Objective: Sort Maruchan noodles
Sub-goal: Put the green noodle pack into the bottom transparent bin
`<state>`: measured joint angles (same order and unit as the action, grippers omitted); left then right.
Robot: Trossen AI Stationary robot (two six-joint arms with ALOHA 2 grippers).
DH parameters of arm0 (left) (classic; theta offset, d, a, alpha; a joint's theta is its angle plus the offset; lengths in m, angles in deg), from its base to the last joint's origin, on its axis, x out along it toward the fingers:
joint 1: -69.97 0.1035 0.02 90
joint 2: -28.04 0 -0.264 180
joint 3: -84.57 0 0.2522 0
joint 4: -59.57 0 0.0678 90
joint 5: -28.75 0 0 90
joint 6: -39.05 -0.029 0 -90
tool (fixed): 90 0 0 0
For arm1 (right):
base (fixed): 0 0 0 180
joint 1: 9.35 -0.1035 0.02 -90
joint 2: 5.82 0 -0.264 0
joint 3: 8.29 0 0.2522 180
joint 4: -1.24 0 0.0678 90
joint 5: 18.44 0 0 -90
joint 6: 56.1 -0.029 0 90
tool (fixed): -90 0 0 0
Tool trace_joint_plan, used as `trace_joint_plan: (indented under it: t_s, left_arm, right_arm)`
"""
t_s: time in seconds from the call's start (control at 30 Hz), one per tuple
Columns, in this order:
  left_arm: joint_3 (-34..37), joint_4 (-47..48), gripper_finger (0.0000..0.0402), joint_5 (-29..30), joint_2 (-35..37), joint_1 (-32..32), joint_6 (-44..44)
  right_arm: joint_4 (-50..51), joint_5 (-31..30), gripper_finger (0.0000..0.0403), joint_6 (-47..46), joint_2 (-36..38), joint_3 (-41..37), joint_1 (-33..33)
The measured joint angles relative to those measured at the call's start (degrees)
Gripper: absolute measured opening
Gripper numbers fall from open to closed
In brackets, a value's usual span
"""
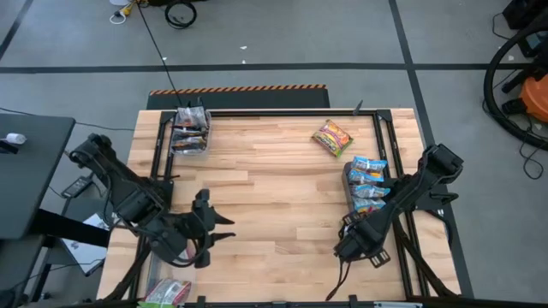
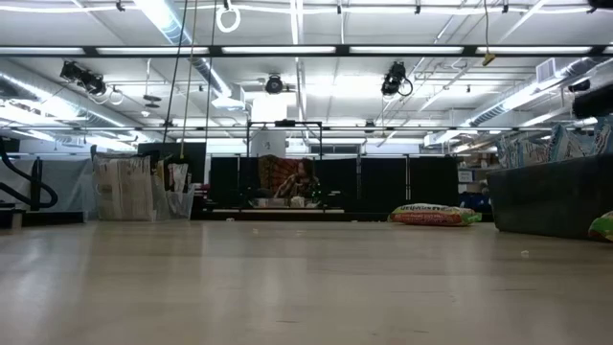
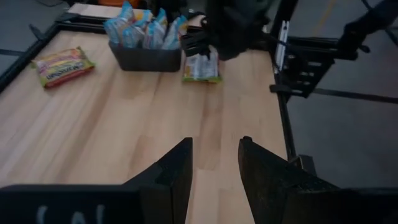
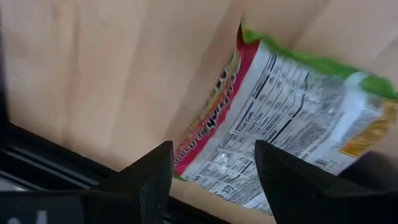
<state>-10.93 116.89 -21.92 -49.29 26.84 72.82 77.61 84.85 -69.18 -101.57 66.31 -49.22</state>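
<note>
On the wooden table [image 1: 274, 197], sorting stands part done, judged from how packets lie.

1. Room: open hall with ceiling strip lights, grey floor with dark lines, a person seated far off behind the table in the low view.
2. Table: pale planks, black frame rails on all 4 sides, striped hazard tape at the far edge.
3. Left arm: near front-left corner; left gripper [image 1: 202, 224] hangs over bare wood, jaws part open, holding nothing.
4. Right arm: front-right; right gripper [image 4: 211, 180] sits low over the green-white packet [image 4: 292, 134], jaws part open at either side, nothing clamped that can be seen.
5. Dark bin [image 3: 144, 57] at right edge: several blue-white packets [image 1: 369, 175] standing inside.
6. Clear bin [image 1: 190, 130] at far-left: dark brown-orange packets.
7. Front-left edge: a green-red packet [image 1: 167, 293], its container unclear.
8. Loose: 1 yellow-red packet [image 1: 332, 138], far right of centre, unsorted.

Step in hand: pickup of the green-white packet lying just beside the dark bin. Next move likely calls for lowering squarely, closing on the flat wrapper's edges without sliding it, then carrying it across to the green group.
</note>
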Motion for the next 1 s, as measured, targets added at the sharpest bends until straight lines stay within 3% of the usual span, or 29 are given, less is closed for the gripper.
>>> trace_joint_plan:
  t_s: [0.27, 0.4, 0.67, 0.73, 0.87, 1.0]
  left_arm:
    - [0.0, -0.1, 0.0134, -0.8, -2.5, 0.6, -2.0]
    - [0.0, 0.0, 0.0135, -0.8, -4.5, 1.8, -2.9]
    - [0.0, 0.0, 0.0158, -6.9, -9.9, 7.0, 2.4]
    - [0.0, 0.5, 0.0168, -9.4, -11.8, 8.8, 7.8]
    - [3.5, 0.0, 0.0183, -16.0, -14.8, 12.7, 21.2]
    - [12.7, -12.6, 0.0186, -21.1, -15.5, 15.4, 37.3]
  right_arm:
    - [-6.9, -0.1, 0.0230, 8.6, 0.3, -4.5, 3.6]
    - [-15.5, -5.1, 0.0230, 12.3, 0.3, -4.4, 7.0]
    - [-36.1, -19.0, 0.0230, 17.8, -0.3, -3.9, 13.3]
    - [-35.4, -22.9, 0.0230, 15.9, -0.3, -0.8, 14.1]
    - [-22.7, -25.0, 0.0230, 8.7, 0.3, 6.1, 14.6]
    - [-11.1, -24.2, 0.0230, 3.2, 1.4, 11.2, 12.9]
